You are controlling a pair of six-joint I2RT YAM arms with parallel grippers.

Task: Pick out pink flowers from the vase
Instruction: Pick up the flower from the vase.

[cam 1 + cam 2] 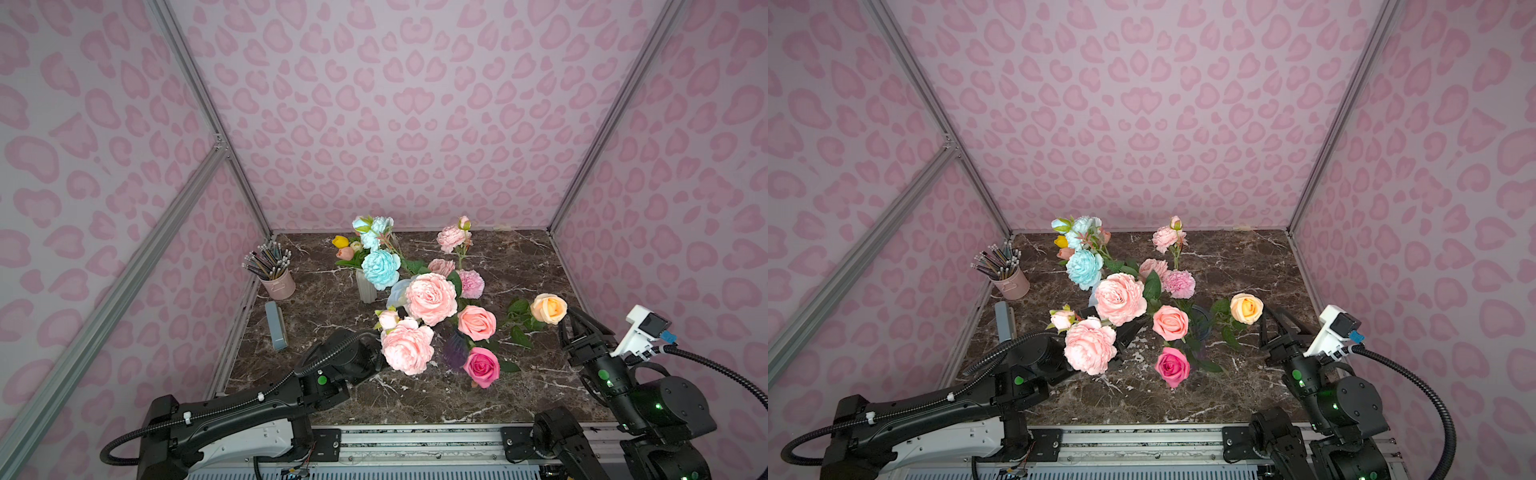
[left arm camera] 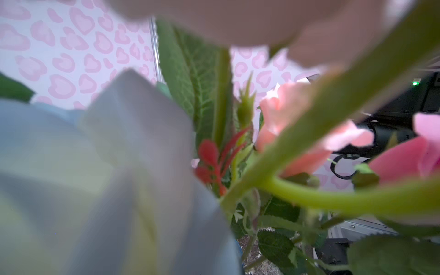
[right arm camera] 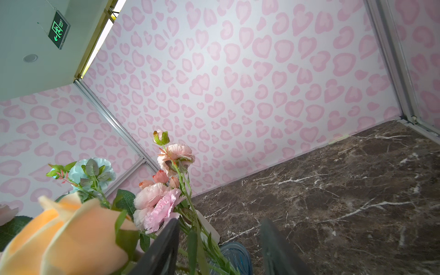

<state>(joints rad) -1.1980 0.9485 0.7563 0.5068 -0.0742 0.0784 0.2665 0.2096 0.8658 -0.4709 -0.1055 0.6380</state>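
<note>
**Currently mid-pick, with no pink bloom laid out yet**

Judged as the grasp-and-draw step on a single stem. Reaches in from 7 o'clock with the left gripper (image 1: 1128, 330), wedged between the pale pink peony (image 1: 1090, 345) and the larger pink peony (image 1: 1120, 297), with jaws pressed together. Probably pinching a green stem of that pale spray; cannot tell which from the blurred left wrist view. Parks the right gripper (image 3: 219, 223) out at 3 o'clock beside the peach rose (image 1: 549, 308), with jaws spread and nothing gripped.

Finds the other pink flowers bunched at the dark vase (image 1: 455, 349), just off centre toward 4 o'clock: salmon-pink rose (image 1: 476, 322), magenta rose (image 1: 481, 366) nearest 6, frilly carnation (image 1: 471, 284), and a tall pale bloom (image 1: 452, 237) leaning toward 12. Leaves aside the blue blooms (image 1: 380, 268) and white vase (image 1: 366, 286) toward 11, and the pencil cup (image 1: 277, 282) at 10.

Calls next for a slow draw upward along the stem's own line, clear of neighbouring leaves, without tipping the vase. Then a swing toward open counter (image 1: 519, 386) near 6 or 8 o'clock, and a release there. Worth bringing the right gripper in to steady the vase against rocking.
</note>
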